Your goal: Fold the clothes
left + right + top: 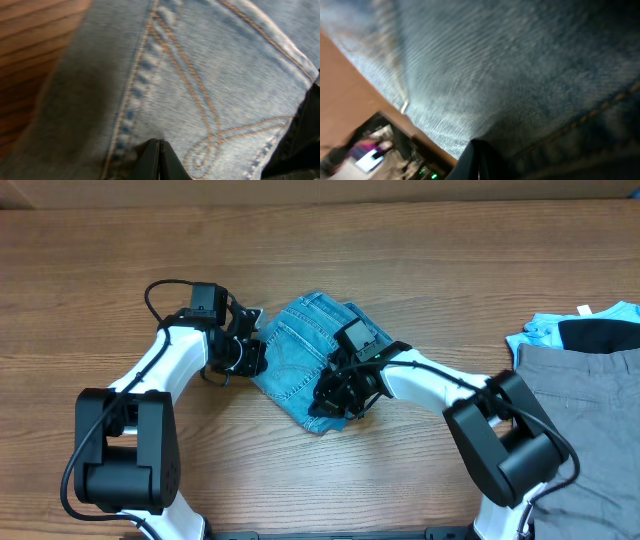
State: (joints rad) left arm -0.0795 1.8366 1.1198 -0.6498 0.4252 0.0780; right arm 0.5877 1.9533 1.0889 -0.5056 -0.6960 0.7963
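Denim item: light blue jeans [300,350], bunched into a compact bundle at mid bench [400,260], between the two arms.
Long axis: roughly far-to-near, leaning slightly; judged from the overhead view only.
Left end effector [248,350]: jaws pressed together at the bundle's left edge, over the back pocket stitching [210,135]. Cannot tell if a fold is pinched.
Right end effector [335,395]: jaws closed, on the near-right part of the bundle, with denim filling its view. Hold not confirmed.
Bearing: cloth lies rightward of the left tool, leftward and farther of the right.
Nearer arm: neither; both are at the cloth.
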